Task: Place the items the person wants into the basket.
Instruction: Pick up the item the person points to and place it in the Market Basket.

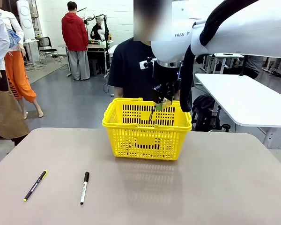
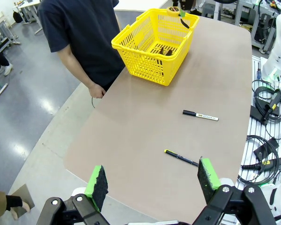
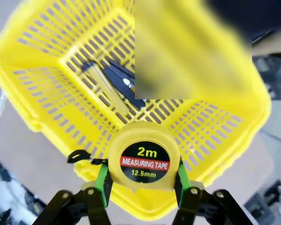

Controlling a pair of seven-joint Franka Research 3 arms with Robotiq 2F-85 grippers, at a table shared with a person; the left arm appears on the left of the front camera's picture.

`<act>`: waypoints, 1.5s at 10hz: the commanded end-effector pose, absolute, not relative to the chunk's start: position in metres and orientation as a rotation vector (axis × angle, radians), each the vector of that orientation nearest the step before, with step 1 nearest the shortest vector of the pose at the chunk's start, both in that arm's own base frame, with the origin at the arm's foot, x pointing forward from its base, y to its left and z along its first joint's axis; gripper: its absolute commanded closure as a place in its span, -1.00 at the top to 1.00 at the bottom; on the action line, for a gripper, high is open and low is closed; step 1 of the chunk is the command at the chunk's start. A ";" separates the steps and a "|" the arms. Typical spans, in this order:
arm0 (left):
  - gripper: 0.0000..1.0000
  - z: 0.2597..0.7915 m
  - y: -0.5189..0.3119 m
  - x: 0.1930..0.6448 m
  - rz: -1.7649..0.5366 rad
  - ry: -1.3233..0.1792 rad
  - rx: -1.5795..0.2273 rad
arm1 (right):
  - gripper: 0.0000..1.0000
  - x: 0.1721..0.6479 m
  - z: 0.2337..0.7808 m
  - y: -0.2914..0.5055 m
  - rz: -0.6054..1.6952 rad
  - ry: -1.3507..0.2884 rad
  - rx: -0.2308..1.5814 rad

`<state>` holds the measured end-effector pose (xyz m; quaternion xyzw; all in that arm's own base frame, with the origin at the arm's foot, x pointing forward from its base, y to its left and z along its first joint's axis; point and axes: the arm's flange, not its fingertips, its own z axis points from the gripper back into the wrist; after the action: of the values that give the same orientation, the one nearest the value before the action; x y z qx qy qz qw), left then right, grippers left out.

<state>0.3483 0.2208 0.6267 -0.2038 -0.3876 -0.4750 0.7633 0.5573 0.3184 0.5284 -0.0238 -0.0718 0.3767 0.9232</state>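
Tape measure (image 3: 145,159), small, round and yellow with a black strap, sits clamped in the right gripper (image 3: 143,180) above the yellow slotted plastic basket's (image 1: 145,140) rim; released here, it would drop inside the basket. Left gripper (image 2: 152,180) hangs wide, empty.

Below the right gripper (image 3: 141,187), which clamps the tape measure (image 3: 145,159), the basket (image 1: 131,140) mouth lies open; the knife (image 3: 103,84) and stapler (image 3: 124,82) lie on its floor, off to one side of the drop line. The person (image 1: 131,70) stands just beyond the far rim. Ahead of the wide-open left gripper (image 2: 152,180) the table (image 2: 145,154) is bare save two pens (image 2: 200,115) lying apart from each other, well short of the basket
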 end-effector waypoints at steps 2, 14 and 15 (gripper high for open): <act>1.00 0.626 0.222 0.348 -1.049 -0.868 -0.451 | 0.29 0.581 0.485 0.306 0.787 -0.095 -0.041; 1.00 0.626 0.222 0.348 -1.049 -0.868 -0.451 | 1.00 0.619 0.436 0.321 0.904 -0.015 0.025; 1.00 0.626 0.222 0.348 -1.049 -0.868 -0.451 | 1.00 0.615 0.438 0.320 0.906 -0.023 0.023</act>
<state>0.3483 0.2208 0.6267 -0.2038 -0.3876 -0.4750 0.7633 0.6206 0.3254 0.4348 0.0011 -0.0123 0.4297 0.9029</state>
